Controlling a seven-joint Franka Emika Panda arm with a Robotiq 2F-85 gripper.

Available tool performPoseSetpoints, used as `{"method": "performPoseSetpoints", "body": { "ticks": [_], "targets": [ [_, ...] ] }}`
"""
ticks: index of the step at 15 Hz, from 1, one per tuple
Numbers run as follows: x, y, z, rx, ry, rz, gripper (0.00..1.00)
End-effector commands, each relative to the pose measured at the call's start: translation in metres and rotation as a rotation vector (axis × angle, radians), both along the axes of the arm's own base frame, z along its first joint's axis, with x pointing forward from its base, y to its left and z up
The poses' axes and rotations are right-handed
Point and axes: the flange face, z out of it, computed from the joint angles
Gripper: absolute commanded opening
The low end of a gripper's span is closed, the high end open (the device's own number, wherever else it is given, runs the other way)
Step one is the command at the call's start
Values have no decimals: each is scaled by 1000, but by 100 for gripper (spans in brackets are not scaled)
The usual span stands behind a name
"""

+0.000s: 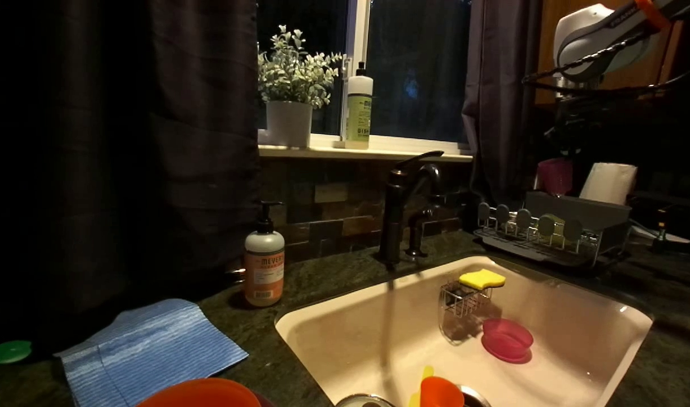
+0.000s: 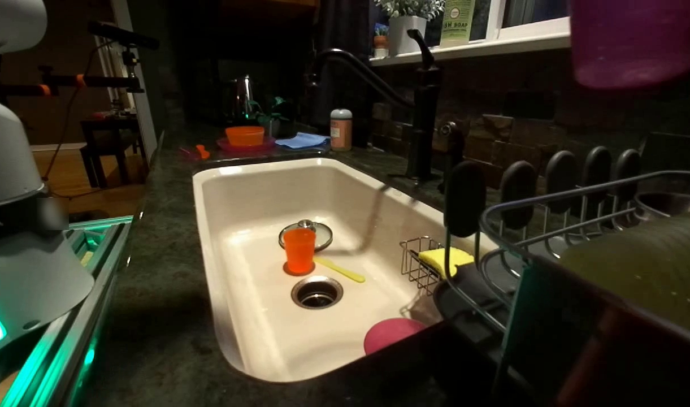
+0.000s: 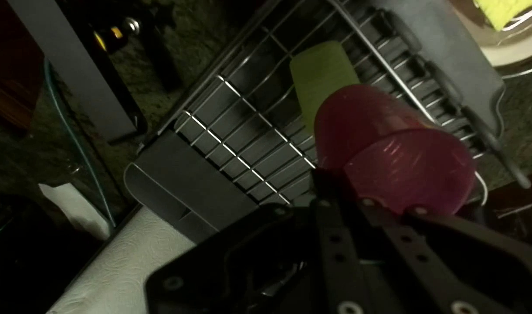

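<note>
Wrist view: glossy, tapered cup (image 3: 392, 146) in hand (image 3: 343, 189), above wire rack (image 3: 262, 118)

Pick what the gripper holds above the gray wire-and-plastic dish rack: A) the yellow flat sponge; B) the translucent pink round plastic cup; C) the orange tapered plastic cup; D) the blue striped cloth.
B, as the wrist view shows the gripper closed on the translucent pink round plastic cup, above the dish rack.
</note>
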Motion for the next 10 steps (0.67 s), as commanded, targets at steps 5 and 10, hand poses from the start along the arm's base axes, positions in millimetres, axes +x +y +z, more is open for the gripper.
{"method": "performPoseSetpoints", "body": {
  "ticks": [5, 10],
  "targets": [
    [23, -62, -21, -83, -131, -54, 1],
    [25, -81, -51, -47, -107, -93, 1]
  ]
}}
